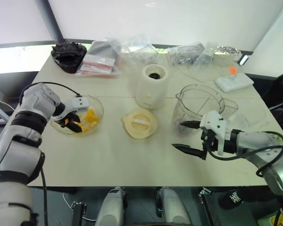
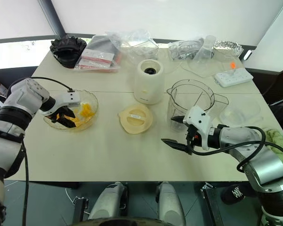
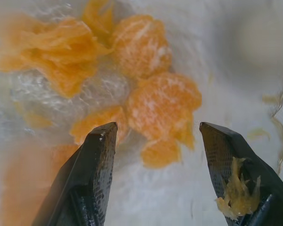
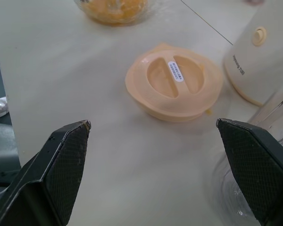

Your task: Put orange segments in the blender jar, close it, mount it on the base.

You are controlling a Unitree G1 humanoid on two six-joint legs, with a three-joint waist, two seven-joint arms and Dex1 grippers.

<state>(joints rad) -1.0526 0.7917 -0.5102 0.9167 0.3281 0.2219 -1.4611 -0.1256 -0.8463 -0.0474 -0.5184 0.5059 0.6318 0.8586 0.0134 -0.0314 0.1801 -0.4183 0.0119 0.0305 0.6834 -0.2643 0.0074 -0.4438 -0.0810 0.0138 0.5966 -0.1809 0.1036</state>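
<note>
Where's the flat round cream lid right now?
The flat round cream lid lies on the table mid-scene in the head views, just in front of the cream-white cylindrical base, left of the clear plastic blender jar.

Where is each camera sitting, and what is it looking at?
Left eye view: on the head, looking down at the table; both arms show.
Right eye view: beside it, same scene.
Left wrist view: on the left arm, looking down between the open left hand at orange segments in the clear dish.
Right wrist view: on the right arm, looking across between the open right hand at the lid and base.
Shared: both eye views show lid, base and blender jar.
</note>
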